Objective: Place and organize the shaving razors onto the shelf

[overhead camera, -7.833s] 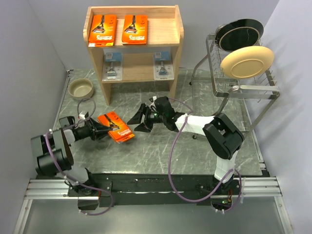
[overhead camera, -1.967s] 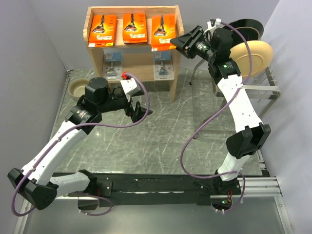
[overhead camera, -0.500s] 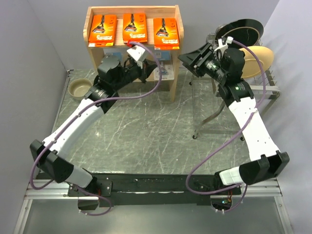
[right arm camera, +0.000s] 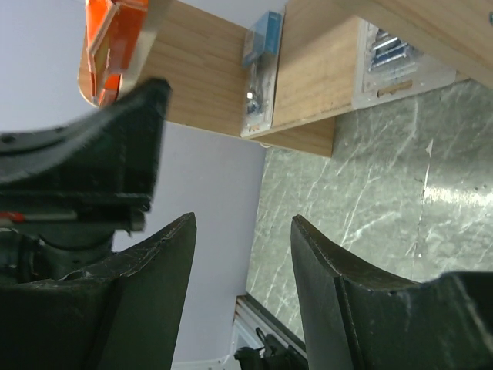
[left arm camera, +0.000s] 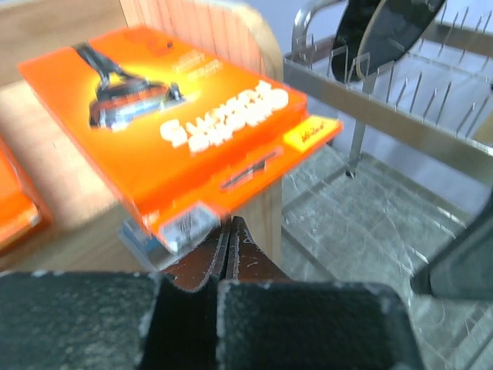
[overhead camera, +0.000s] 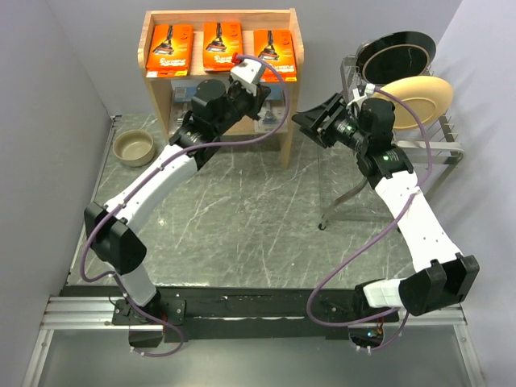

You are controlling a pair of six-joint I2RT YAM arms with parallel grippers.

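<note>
Grey marbled tabletop (overhead camera: pixel 242 218) with the shelf (overhead camera: pixel 218 15) at the far edge. The left gripper (left arm camera: pixel 231 231) is fully closed, fingertips pressed flat together, and holds nothing. Directly above and just beyond its tips lies the third orange razor pack (left arm camera: pixel 177 146), on the top tray with its near edge jutting past the tray's front; contact between tips and pack cannot be told. Further to this gripper's left on the same tray are the middle orange pack (overhead camera: pixel 222 46) and the first orange pack (overhead camera: pixel 170 48), side by side. Below the gripper, on the lower board, is one blister pack (overhead camera: pixel 270 121), partly hidden by the arm; a second blister pack (overhead camera: pixel 181 98) is off to its left. The right gripper (overhead camera: pixel 310 121) is partly open and empty, hanging just off the shelf's right side panel with its jaws pointed toward it. Behind this gripper stands a wire dish rack (overhead camera: pixel 419 149) with a black plate (overhead camera: pixel 399 52) and a cream plate (overhead camera: pixel 415 101). A small bowl (overhead camera: pixel 133 147) is well to the left gripper's left, on the tabletop.
</note>
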